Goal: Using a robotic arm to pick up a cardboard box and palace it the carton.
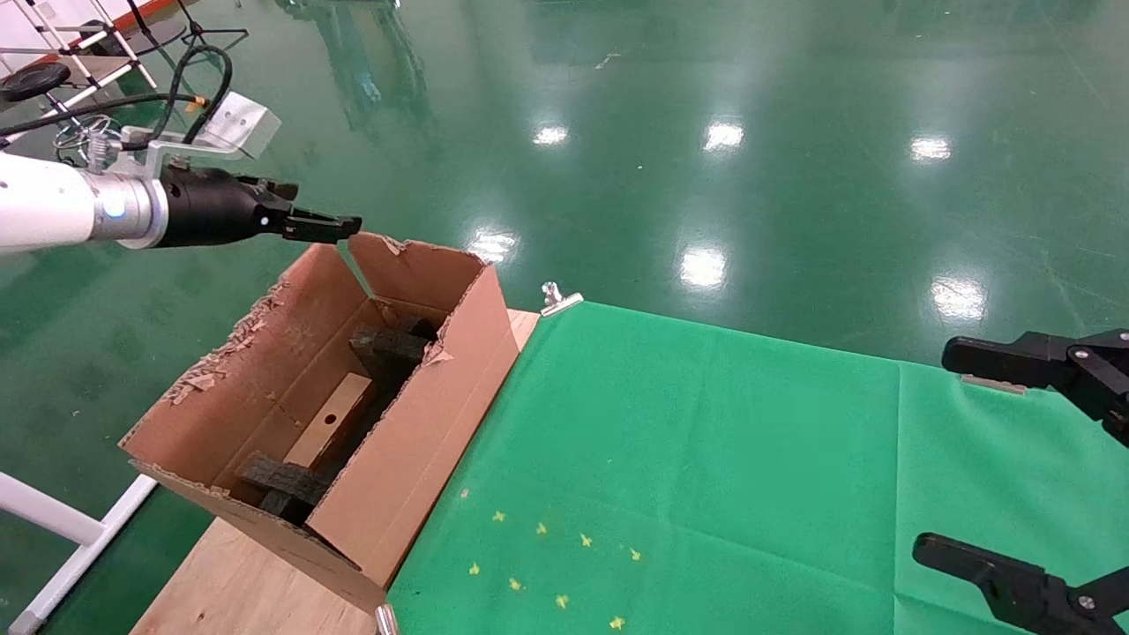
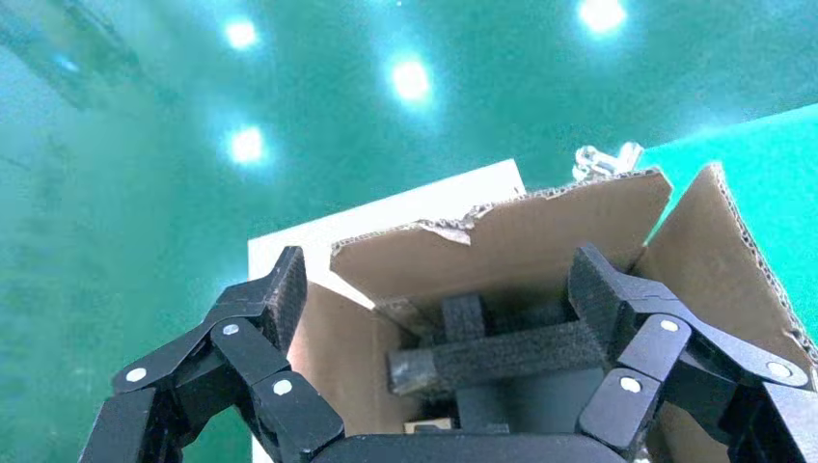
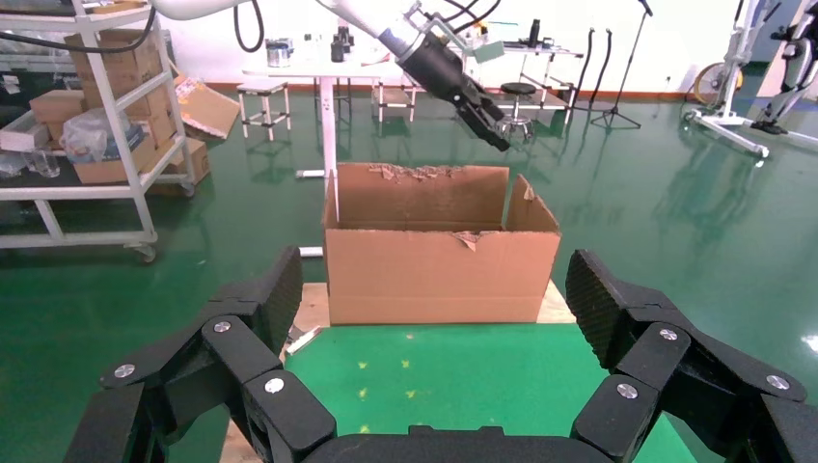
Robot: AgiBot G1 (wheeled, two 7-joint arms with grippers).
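while the big brown carton with torn flap edges (image 1: 414, 441) sits on the bare wood end of the table, the small slim brown cardboard box with a round black hole (image 1: 330, 423) lies flat down inside it. the little box rests on the bottom of the carton, between two black foam blocks (image 1: 388, 346), one at the far end and one at the near end. nothing is touching the box.

the white shiny robotic arm with the silver wrist (image 1: 53, 210) comes in from the left side. its black two-finger left gripper (image 1: 331, 227) hangs in the air just above the far edge of the carton, not touching it. from the left wrist view the black fingers (image 2: 275, 289) are spread wide apart with nothing between them, and you can look past them down into the carton (image 2: 540, 231) and see a foam block (image 2: 497, 355).

the black right gripper (image 1: 997, 459) stays off to the right, over the green cloth on the table (image 1: 706, 441). its two fingers are far apart too, and it holds nothing. from the right wrist view the carton (image 3: 439, 260) stands at the far end of the green cloth, and the white arm's gripper (image 3: 492, 130) floats above it.

some little yellow star marks (image 1: 547, 564) lie on the cloth near the front. a silver clip (image 1: 557, 298) pinches the cloth at the far corner.
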